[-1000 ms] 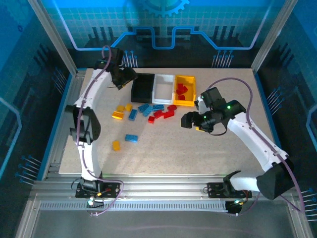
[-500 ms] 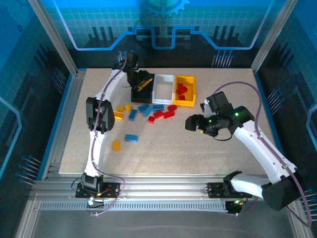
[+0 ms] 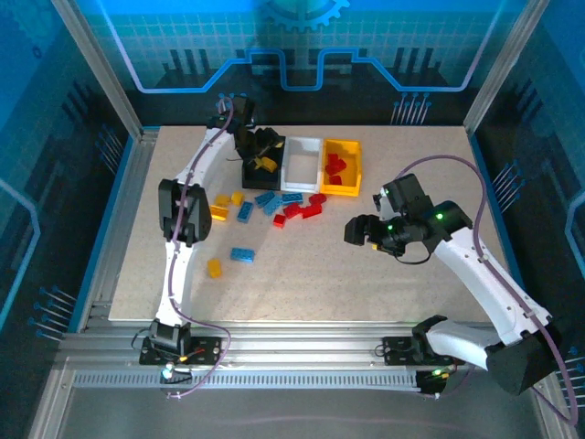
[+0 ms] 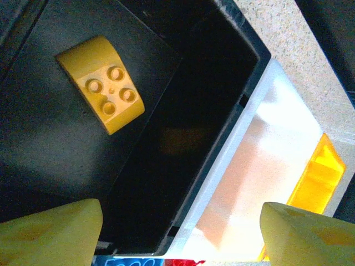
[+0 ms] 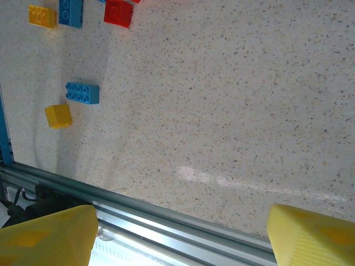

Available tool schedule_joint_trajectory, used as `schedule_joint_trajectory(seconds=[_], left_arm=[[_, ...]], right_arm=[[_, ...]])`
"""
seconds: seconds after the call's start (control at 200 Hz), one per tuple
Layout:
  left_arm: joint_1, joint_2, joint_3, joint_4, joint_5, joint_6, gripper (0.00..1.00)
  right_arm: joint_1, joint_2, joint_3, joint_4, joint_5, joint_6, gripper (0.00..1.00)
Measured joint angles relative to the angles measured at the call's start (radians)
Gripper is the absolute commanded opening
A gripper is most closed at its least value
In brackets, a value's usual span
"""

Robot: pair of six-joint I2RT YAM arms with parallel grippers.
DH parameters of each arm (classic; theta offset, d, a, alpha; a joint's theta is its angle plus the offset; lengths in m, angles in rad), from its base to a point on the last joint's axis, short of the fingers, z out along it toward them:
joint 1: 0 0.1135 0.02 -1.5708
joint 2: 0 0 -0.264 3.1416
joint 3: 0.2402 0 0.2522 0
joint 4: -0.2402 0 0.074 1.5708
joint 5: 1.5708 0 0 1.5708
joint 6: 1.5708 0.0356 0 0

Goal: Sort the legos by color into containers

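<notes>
A yellow brick (image 4: 102, 83) lies studs-up on the floor of the black bin (image 4: 183, 111). My left gripper (image 4: 180, 235) hovers open above that bin (image 3: 265, 169), holding nothing. The white bin (image 3: 302, 163) stands beside it, then the yellow-orange bin (image 3: 341, 178) with red bricks (image 3: 335, 166) inside. Loose bricks lie in front of the bins: yellow (image 3: 219, 211), blue (image 3: 268, 200) and red (image 3: 294, 211). A blue brick (image 3: 242, 254) and a yellow one (image 3: 214, 267) lie nearer. My right gripper (image 3: 353, 230) hangs open and empty over bare table (image 5: 222, 111).
The right wrist view has the blue brick (image 5: 82, 92) and yellow brick (image 5: 58, 116) at the left, and the table's metal front rail (image 5: 166, 213) below. Blue frame walls surround the table. Bare tabletop (image 3: 430, 174) stretches to the right.
My left gripper swung right from beside the bins to over the black bin and let go of a yellow brick, which now lies inside. The right gripper drifted slightly right and nearer.
</notes>
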Motion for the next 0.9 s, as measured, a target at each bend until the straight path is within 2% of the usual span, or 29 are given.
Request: schedule_joint_trajectory(seconds=[0.09,0.2,0.375,0.52,0.74,0.9], left_arm=[[0.000,-0.054,-0.067,-0.013,-0.008,0.035,0.77],[0.000,-0.193,-0.209,-0.071,-0.059,0.105,0.78],[0.000,-0.528,-0.574,-0.122,-0.159,0.193,0.79],[-0.006,-0.735,-0.852,-0.153,-0.218,0.216,0.80],[-0.047,-0.927,-1.197,-0.192,-0.266,0.198,0.78],[-0.067,-0.995,-1.331,-0.193,-0.276,0.154,0.75]], right_arm=[[0.006,0.014,-0.002,0.016,-0.001,0.000,0.81],[0.027,0.061,-0.002,0.045,-0.008,-0.001,0.81],[0.064,0.166,0.011,0.079,-0.027,-0.022,0.81],[0.086,0.230,0.053,0.097,-0.035,-0.046,0.82],[0.100,0.293,0.087,0.117,-0.053,-0.066,0.81],[0.114,0.331,0.096,0.124,-0.059,-0.079,0.81]])
